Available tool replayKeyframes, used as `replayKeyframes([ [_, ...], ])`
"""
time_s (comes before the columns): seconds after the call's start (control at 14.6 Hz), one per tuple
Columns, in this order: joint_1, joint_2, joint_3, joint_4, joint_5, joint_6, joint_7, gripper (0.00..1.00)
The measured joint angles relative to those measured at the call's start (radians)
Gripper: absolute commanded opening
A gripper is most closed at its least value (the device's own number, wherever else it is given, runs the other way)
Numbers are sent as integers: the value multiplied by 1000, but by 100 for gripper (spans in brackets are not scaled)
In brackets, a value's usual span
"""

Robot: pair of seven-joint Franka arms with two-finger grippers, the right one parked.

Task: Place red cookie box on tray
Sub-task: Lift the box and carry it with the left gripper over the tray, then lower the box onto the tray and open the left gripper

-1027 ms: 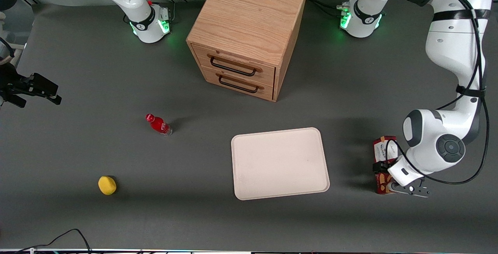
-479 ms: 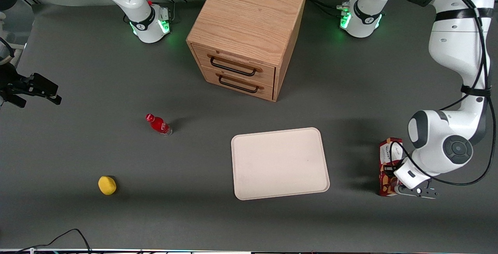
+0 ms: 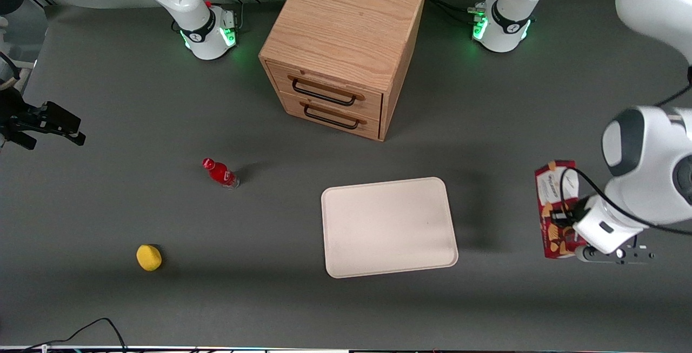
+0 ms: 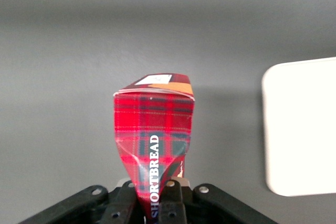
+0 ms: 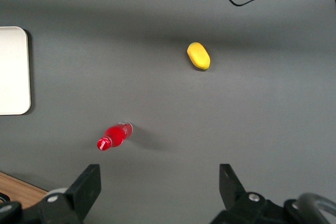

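My left gripper [image 3: 569,230] [image 4: 152,195] is shut on the red cookie box [image 3: 555,201] [image 4: 154,129], a long dark-red plaid carton with a white label at one end. The box hangs above the table at the working arm's end, its sides pinched in between the fingers [image 4: 126,192]. The cream-white tray [image 3: 388,226] [image 4: 302,124] lies flat on the table beside the box, toward the parked arm, with nothing on it. A dark gap of table separates box and tray.
A wooden two-drawer cabinet [image 3: 343,45] stands farther from the front camera than the tray. A small red bottle [image 3: 220,173] [image 5: 114,136] and a yellow lemon-like object [image 3: 148,257] [image 5: 199,56] lie toward the parked arm's end. A black cable [image 3: 81,331] runs along the near edge.
The left gripper has lifted the cookie box off the table and carried it upward and slightly outward toward the working arm's end. The tray and other objects have not moved.
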Motion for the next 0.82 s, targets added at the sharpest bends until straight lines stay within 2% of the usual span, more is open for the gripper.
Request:
replayKeyframes([
  [0.27, -174, 19, -3, 8, 2, -2, -312, 0],
  [0.41, -242, 79, -3, 7, 3, 90, -413, 0],
  [0.82, -288, 262, -1, 12, 5, 268, -455, 0],
])
